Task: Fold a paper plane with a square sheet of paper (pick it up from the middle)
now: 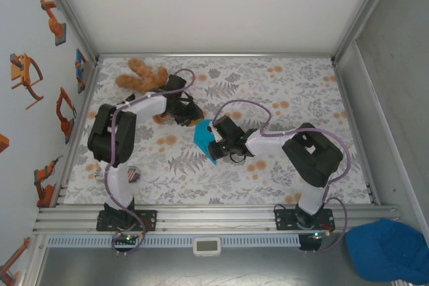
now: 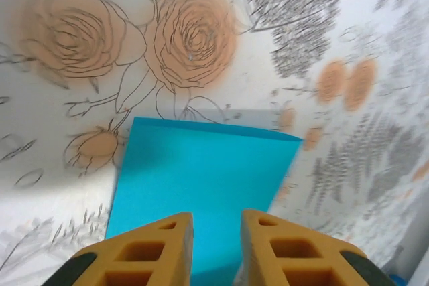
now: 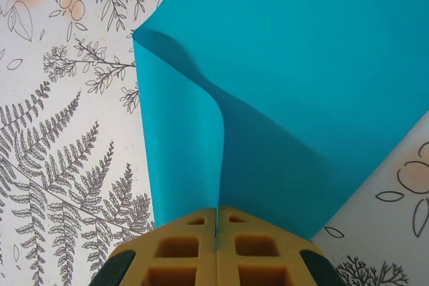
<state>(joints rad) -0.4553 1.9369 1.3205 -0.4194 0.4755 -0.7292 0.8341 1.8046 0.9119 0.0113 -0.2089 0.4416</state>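
Well, the right gripper pinches the square sheet of paper tight and holds one edge up, so it curls over for a fold. The left gripper, fingers a little apart, hangs over the sheet's other end on the table, maybe to press it flat.

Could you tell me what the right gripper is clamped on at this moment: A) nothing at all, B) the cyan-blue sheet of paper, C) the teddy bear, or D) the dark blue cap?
B: in the right wrist view the right gripper has its jaws pressed together on the square sheet of paper, which curls out from between them.
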